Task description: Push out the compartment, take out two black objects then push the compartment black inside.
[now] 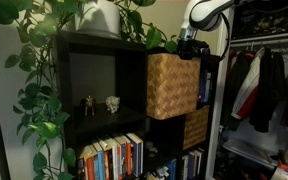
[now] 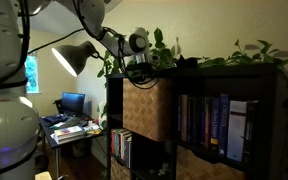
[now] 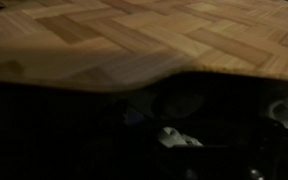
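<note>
The compartment (image 1: 171, 86) is a tan woven wicker bin in the upper cell of the black shelf unit (image 1: 104, 45). In both exterior views it sticks out of its cell's front (image 2: 147, 108). My gripper (image 1: 189, 47) hangs just over the bin's top rim and reaches down at its opening (image 2: 138, 68). In the wrist view the compartment's woven wall (image 3: 134, 40) fills the top, with the dark inside of the bin below. A small pale thing (image 3: 179, 138) lies in that dark. The black objects cannot be made out. My fingers do not show against the dark.
A darker woven bin (image 1: 195, 126) sits diagonally below. Leafy plants (image 1: 39, 70) trail over the shelf top. Two small figurines (image 1: 100, 103) stand in the neighbouring cell, books (image 1: 112, 157) beneath. Clothes (image 1: 264, 85) hang beside the shelf. A lamp (image 2: 76, 57) and desk (image 2: 69, 125) stand behind.
</note>
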`<action>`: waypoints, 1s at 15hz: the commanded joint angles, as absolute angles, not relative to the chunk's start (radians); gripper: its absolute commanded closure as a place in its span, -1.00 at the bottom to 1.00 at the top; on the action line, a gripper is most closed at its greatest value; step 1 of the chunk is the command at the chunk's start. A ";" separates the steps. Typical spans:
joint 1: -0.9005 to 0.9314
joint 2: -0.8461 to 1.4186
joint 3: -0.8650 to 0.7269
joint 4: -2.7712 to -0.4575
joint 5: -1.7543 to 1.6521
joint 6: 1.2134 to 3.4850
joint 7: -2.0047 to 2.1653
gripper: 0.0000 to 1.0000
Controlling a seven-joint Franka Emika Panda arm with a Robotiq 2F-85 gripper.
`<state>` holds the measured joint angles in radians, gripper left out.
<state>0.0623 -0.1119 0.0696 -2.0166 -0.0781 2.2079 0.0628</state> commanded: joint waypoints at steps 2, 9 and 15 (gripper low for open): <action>0.064 -0.072 0.080 -2.006 -0.110 2.232 0.096 -1.00; 0.072 -0.086 0.089 -2.008 -0.111 2.230 0.072 -0.05; 0.080 -0.112 0.091 -1.968 -0.065 2.134 -0.007 0.71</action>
